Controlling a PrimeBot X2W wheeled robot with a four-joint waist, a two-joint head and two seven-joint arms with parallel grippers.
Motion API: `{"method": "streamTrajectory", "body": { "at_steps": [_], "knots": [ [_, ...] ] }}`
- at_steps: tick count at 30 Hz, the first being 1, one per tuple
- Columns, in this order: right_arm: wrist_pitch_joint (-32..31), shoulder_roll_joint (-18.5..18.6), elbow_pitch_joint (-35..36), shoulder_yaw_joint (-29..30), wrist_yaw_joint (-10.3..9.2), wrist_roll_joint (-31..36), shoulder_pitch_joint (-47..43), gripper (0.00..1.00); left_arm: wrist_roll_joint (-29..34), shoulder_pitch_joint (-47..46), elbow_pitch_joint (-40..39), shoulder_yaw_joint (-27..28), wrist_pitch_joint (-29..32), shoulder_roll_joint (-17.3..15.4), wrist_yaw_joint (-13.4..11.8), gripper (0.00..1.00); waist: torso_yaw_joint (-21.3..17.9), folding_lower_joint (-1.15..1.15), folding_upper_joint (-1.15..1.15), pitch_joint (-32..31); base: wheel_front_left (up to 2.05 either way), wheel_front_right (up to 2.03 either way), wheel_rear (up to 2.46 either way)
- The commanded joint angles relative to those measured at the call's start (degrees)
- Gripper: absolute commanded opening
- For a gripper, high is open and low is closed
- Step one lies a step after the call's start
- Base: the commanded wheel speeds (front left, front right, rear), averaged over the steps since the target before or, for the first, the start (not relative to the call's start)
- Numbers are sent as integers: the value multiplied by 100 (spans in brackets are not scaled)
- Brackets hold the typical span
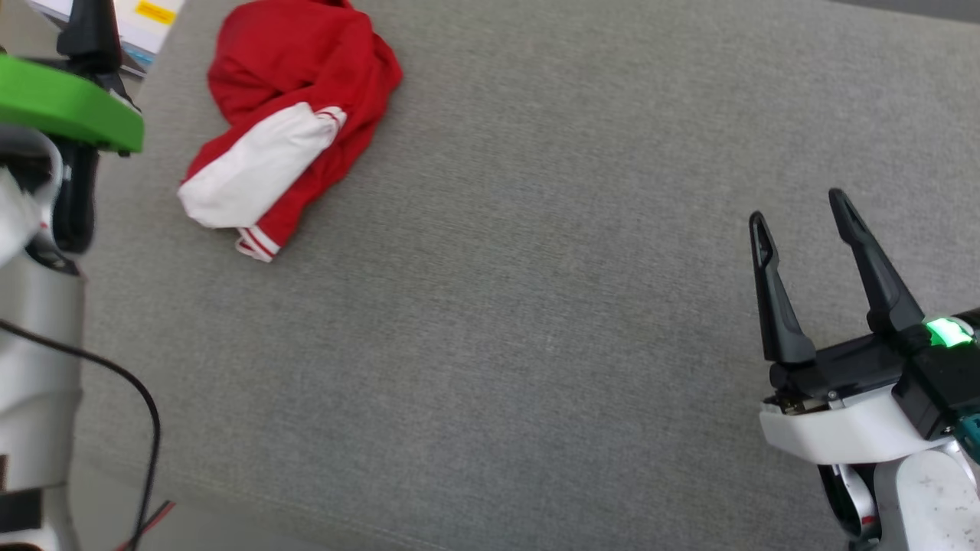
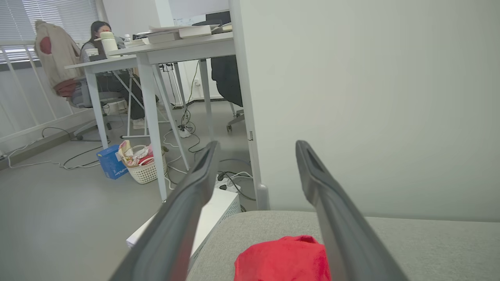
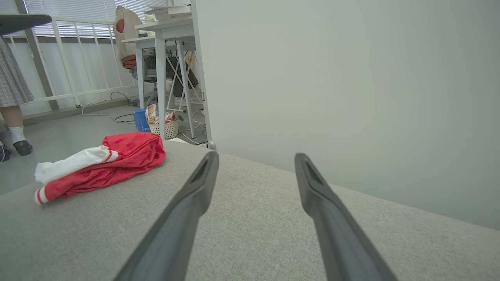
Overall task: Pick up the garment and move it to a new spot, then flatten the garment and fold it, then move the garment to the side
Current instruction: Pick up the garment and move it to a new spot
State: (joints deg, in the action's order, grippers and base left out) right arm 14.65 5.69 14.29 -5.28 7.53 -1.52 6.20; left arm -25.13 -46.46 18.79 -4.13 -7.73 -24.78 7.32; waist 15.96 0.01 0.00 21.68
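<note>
Crumpled garment well left of the released right hand — left hand, also released, near it

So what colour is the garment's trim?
Red and white stripes on the trim, clearest in the head view.

The shirt lies on the cushion, far and to the left. The right gripper is near, on the right, well apart from it.

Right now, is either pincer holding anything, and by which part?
Nothing is held. The left pincer and right pincer are both open and empty; the crumpled red-and-white jersey shirt lies loose on the grey fabric surface.
</note>
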Motion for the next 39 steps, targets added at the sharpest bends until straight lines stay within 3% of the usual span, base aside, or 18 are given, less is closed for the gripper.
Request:
{"method": "streamTrajectory", "body": {
  "at_steps": [1,8,17,22,31,32,33,39],
  "knots": [
    [35,28,63,-3,-4,44,139,100,-162,-184,64,-181,213,-165,15,100,-357,-1,0,366,0,0,0],
    [35,79,189,-14,-4,37,324,100,-1550,-864,163,-1532,2102,-1101,16,100,-612,-1,0,639,0,0,0],
    [35,79,252,-49,-4,18,428,100,-2709,-1255,406,-2646,4611,-1692,16,100,-850,-1,0,967,0,0,0],
    [35,90,263,-62,-4,-2,522,100,-2917,-1254,724,-2921,5223,-1781,16,100,-971,-1,0,1149,0,0,0],
    [35,60,202,-58,-4,-33,608,100,-3028,-828,1523,-3375,5374,-1505,16,100,-1104,-1,0,1238,0,0,0],
    [35,53,187,-56,-4,-38,602,100,-3042,-813,1576,-3413,5352,-1485,16,10,-1104,-1,0,1215,0,0,0],
    [35,46,170,-50,-4,-44,591,100,-3048,-821,1569,-3442,5257,-1476,16,0,-1098,-1,0,1184,0,0,0],
    [35,4,93,-28,-4,-99,487,100,-3072,-957,1221,-3567,4489,-1585,16,0,-1013,-1,0,791,0,0,0]
  ]
}}
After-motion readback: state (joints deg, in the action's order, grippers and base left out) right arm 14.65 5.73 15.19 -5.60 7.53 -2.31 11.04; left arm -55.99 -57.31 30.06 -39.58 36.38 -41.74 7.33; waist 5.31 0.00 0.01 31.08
